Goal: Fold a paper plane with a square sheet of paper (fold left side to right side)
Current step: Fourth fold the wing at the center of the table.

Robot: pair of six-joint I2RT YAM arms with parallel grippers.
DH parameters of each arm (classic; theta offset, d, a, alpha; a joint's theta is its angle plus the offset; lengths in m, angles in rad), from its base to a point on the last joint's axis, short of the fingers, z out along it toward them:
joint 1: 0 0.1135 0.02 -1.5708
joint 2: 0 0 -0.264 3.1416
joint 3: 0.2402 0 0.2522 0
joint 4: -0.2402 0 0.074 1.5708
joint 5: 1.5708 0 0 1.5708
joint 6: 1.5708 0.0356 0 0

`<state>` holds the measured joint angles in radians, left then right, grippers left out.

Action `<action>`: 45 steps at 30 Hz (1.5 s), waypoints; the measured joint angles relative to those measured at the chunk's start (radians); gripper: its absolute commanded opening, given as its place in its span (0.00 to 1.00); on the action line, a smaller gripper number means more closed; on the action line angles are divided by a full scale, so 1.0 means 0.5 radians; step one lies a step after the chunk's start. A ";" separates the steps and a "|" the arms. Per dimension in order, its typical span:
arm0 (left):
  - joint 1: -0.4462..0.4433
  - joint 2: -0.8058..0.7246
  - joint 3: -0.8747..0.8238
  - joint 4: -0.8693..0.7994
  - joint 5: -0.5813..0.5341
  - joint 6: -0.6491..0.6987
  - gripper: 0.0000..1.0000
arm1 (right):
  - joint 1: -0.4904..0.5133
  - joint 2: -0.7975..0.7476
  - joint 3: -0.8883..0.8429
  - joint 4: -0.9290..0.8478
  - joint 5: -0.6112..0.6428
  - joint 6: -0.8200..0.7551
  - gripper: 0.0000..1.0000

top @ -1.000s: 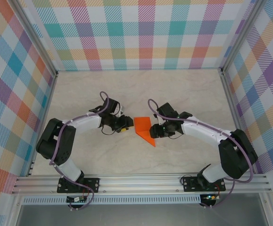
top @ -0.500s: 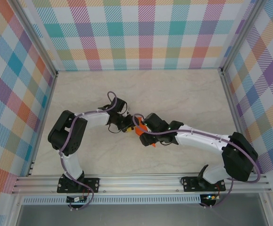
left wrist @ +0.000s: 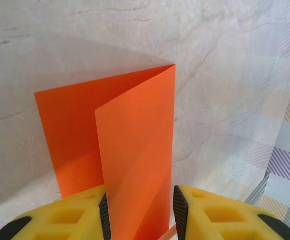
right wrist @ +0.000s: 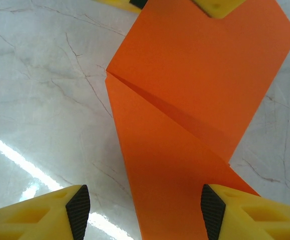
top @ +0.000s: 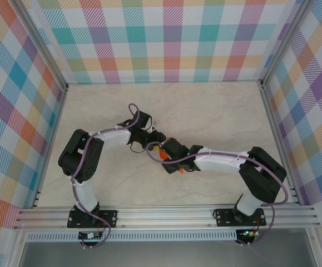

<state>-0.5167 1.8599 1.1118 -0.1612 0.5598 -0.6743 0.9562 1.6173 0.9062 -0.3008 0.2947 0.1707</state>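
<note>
Top external: both arms have moved in over paper [top: 178,170], mid-frame | left gripper [left wrist: 139,207] parted, straddling raised flap | right gripper [right wrist: 145,212] parted above paper | left-to-right fold likely starting

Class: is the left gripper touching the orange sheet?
Cannot tell. Left wrist view: the orange sheet rises between the jaws of the left gripper; neither contact nor gap is plain.

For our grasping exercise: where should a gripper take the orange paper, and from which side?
Probably the free edge of the orange paper's lifted flap, from the side opposite the crease: it stands off the table, so a finger fits beneath.
</note>
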 measured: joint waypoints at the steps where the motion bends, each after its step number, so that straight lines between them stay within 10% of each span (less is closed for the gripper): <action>1: 0.000 0.000 0.008 -0.002 0.000 -0.001 0.38 | 0.003 0.008 -0.004 0.014 0.009 -0.001 0.62; 45: 0.018 -0.050 0.101 -0.284 -0.063 0.077 0.47 | 0.008 0.164 -0.073 0.153 0.166 0.076 0.19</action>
<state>-0.5079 1.8347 1.1622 -0.3031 0.5282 -0.6357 0.9604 1.6993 0.8696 -0.2241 0.3779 0.2089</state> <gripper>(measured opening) 0.460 0.201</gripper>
